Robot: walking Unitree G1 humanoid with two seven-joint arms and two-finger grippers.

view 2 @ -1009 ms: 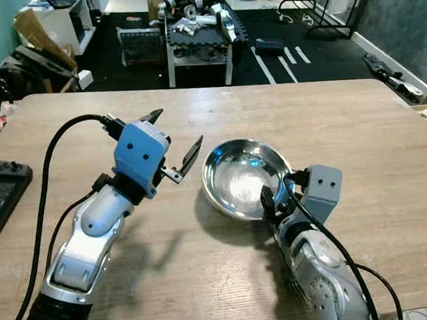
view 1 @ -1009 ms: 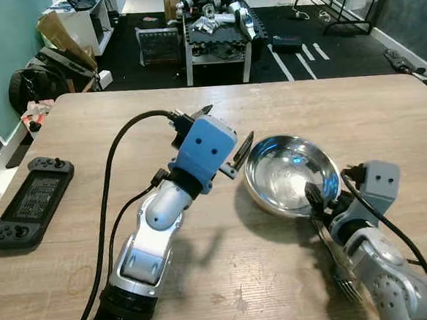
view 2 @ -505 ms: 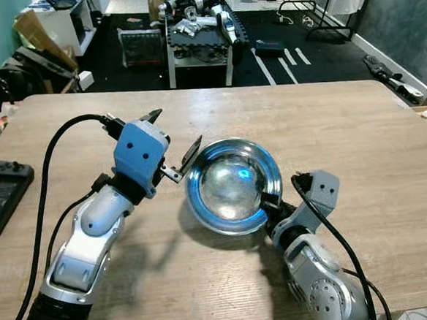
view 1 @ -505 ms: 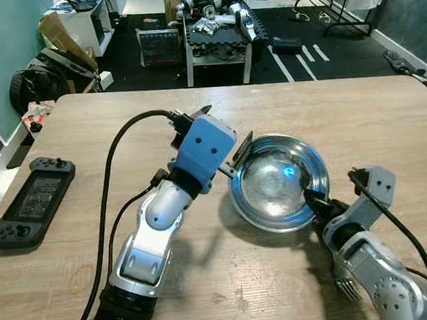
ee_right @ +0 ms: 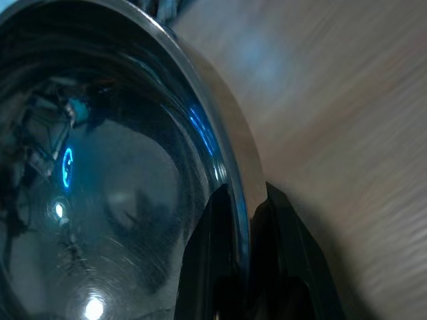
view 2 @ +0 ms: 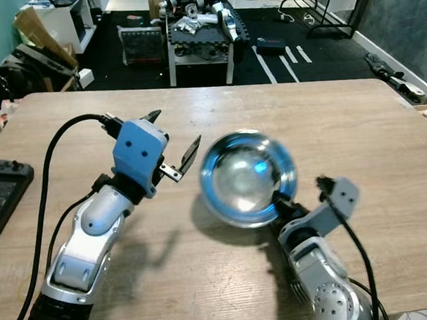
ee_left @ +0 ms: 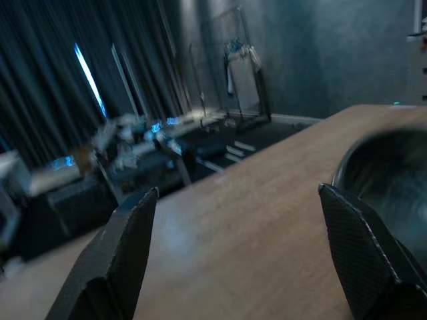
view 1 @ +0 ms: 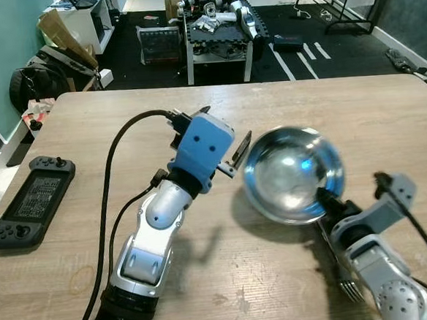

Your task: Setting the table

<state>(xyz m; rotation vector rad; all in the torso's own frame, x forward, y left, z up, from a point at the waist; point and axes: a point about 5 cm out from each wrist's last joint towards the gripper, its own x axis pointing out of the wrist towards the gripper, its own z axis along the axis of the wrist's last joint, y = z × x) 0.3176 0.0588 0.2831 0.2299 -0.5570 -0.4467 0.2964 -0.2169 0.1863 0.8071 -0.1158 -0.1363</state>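
A shiny steel bowl (view 1: 291,171) hangs tilted above the wooden table (view 1: 342,107), its opening facing up and toward my left arm. My right gripper (view 1: 327,198) is shut on the bowl's near rim; the right wrist view shows the fingers (ee_right: 288,257) pinching the rim (ee_right: 230,153) from both sides. My left gripper (view 1: 225,133) is open just left of the bowl, above the table and holding nothing. In the left wrist view the bowl (ee_left: 383,167) sits beyond one finger (ee_left: 363,257). A fork (view 1: 347,288) lies on the table under my right arm.
A black handheld game console (view 1: 29,198) lies near the table's left edge. Beyond the far edge are a dark floor, a low rack of robot parts (view 1: 215,28) and bags (view 1: 43,77) at the left. The far half of the table is bare wood.
The bowl was already held above the table a second ago; my right gripper has since tipped it up and kept it at about the same height, shifting it slightly right. My left arm has stayed put.
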